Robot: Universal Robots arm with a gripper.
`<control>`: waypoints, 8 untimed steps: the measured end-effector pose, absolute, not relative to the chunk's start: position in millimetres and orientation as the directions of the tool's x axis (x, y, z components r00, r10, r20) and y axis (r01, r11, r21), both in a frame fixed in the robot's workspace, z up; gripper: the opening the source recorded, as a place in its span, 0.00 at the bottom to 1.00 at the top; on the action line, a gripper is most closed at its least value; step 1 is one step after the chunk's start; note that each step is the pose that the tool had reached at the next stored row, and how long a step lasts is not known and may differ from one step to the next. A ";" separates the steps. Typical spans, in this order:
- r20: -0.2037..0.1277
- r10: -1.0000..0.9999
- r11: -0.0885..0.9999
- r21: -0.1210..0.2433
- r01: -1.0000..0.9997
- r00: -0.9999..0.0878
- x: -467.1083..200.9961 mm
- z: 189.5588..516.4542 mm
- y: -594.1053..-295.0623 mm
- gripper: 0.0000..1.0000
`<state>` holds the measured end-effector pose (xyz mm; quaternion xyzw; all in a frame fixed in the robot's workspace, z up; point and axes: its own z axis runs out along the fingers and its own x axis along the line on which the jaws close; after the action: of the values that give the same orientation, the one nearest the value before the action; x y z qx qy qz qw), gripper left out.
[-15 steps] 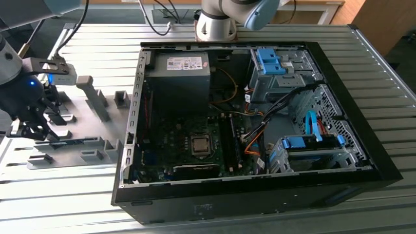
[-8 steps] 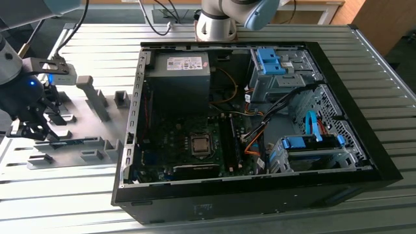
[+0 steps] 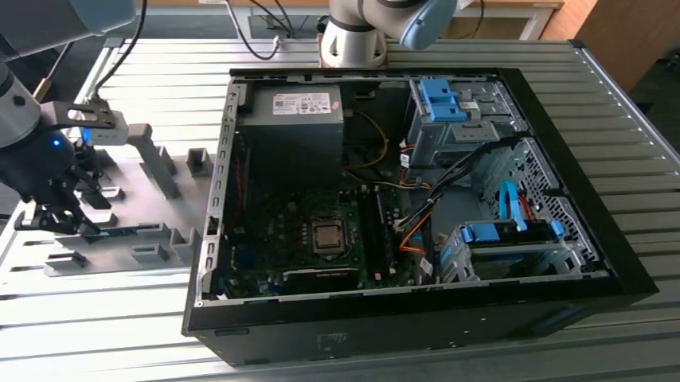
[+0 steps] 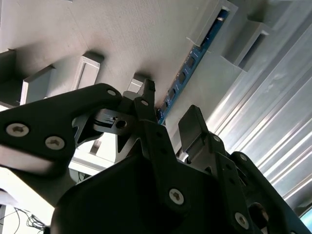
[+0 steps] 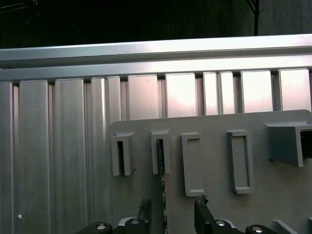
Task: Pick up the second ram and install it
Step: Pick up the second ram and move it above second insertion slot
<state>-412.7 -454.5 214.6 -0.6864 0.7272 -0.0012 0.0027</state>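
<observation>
Slatted metal desk (image 3: 117, 334) carrying an open computer case (image 3: 425, 330) and, at the exterior view's left, a gray holder plate (image 3: 117, 255) with raised blocks (image 5: 192, 163). The claw (image 3: 66, 221) stands low over this plate, released. In the first wrist view its fingers (image 5: 145, 207) are parted either side of the second ram (image 5: 162, 185). The ram stands on edge in the plate's slotted blocks, clear of both fingers.
</observation>
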 end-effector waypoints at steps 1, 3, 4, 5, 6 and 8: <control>-0.002 -0.998 0.058 -0.005 -0.998 -0.058 -412.7 213.3 -454.8 0.47; -0.002 -0.998 0.058 -0.005 -0.998 -0.058 -412.7 210.4 -455.2 0.47; -0.002 -0.998 0.058 -0.005 -0.998 -0.058 -412.6 208.7 -455.5 0.47; -0.002 -0.998 0.058 -0.005 -0.998 -0.058 -412.7 207.0 -455.8 0.47; -0.002 -0.998 0.058 -0.005 -0.998 -0.058 -412.7 205.2 -456.1 0.47; -0.002 -0.998 0.058 -0.005 -0.998 -0.058 -412.7 202.0 -456.6 0.47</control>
<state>-412.7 -456.6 202.0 -0.6864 0.7272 -0.0012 0.0026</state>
